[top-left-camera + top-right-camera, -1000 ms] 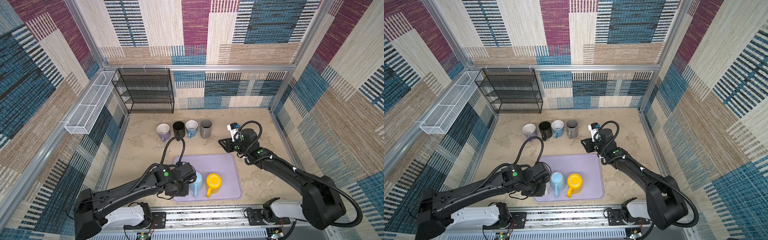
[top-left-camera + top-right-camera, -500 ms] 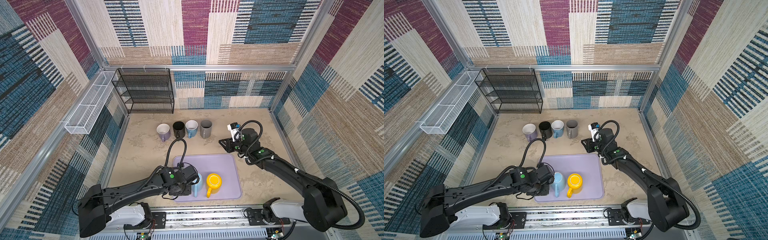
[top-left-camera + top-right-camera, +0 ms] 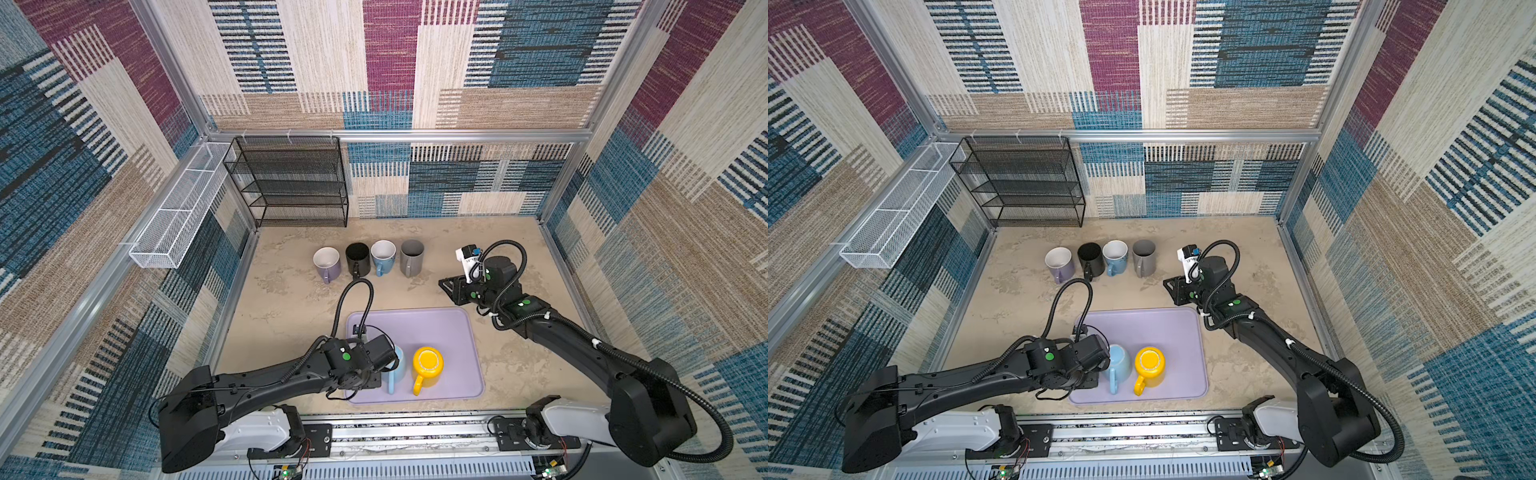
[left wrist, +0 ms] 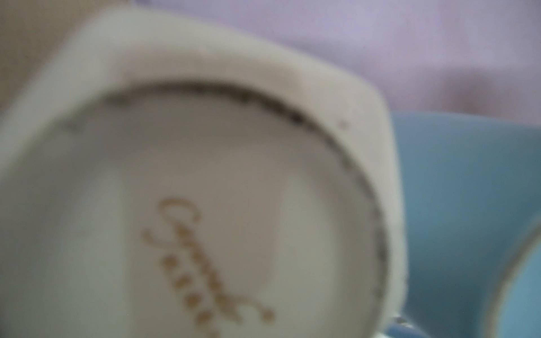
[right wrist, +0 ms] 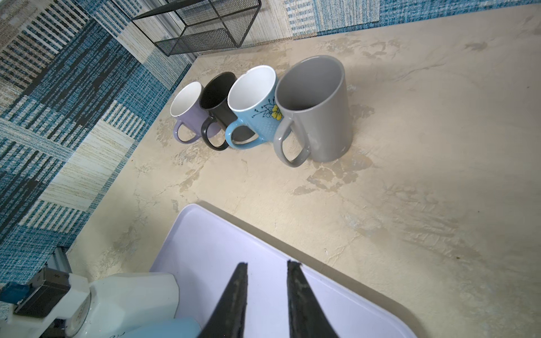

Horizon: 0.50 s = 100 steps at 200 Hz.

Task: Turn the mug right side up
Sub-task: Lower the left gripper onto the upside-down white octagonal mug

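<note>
A light blue mug (image 3: 398,359) (image 3: 1120,361) and a yellow mug (image 3: 428,363) stand upside down on the lavender tray (image 3: 436,328). My left gripper (image 3: 382,359) (image 3: 1090,359) sits against the blue mug's left side, its jaws hidden under its own body. A blurred white faceted mug base with gold script (image 4: 205,204) fills the left wrist view and hides the jaws there, with the blue mug (image 4: 468,204) beside it. In the right wrist view this white mug (image 5: 137,295) shows low down. My right gripper (image 3: 446,286) (image 5: 268,264) hovers beyond the tray's far right corner, slightly open and empty.
Four upright mugs stand in a row at the back: lilac (image 3: 327,259), black (image 3: 357,255), flowered blue (image 3: 383,253), grey (image 3: 412,255). A black wire shelf (image 3: 291,183) stands against the back wall. A white wire basket (image 3: 178,208) hangs on the left wall.
My left gripper has moved down over the tray's left part and now overlaps the light blue mug's left side. The right arm has not moved.
</note>
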Motion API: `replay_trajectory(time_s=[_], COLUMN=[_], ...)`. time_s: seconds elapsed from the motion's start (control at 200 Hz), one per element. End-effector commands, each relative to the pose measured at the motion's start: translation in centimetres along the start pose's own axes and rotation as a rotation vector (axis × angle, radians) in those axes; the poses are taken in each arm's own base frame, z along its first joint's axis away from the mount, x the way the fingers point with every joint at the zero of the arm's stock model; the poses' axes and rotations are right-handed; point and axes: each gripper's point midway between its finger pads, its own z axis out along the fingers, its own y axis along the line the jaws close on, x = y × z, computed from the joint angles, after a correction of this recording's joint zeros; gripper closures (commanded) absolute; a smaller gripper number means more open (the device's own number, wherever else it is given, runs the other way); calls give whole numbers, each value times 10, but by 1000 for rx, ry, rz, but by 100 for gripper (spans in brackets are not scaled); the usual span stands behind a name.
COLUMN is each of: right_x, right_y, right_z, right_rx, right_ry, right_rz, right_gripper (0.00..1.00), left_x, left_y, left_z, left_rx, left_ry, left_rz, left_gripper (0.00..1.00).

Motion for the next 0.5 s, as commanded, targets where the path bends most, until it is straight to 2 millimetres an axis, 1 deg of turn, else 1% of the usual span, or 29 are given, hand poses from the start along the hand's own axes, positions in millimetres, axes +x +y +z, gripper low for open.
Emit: replay_trajectory(time_s=[0.0,0.09,0.291,0.496], right_x=[-6,-6,-7,-8], right_y=[2,1,1,2], right_z=[-2,-2,-2,-3], right_rx=[3,4,6,8], right_ry=[-16,-16,-16,-18], right_rz=[-13,-12,-6,-7], right_gripper=[72,72,72,72], left_x=[-17,-22,-30,-41], left_y=[3,4,7,6], left_z=[1,4,16,17], left_rx=[-25,-33,-35,-30], left_ry=[-86,-99,-100,-108], left_rz=[38,53,58,75], left_gripper=[69,69,71,72])
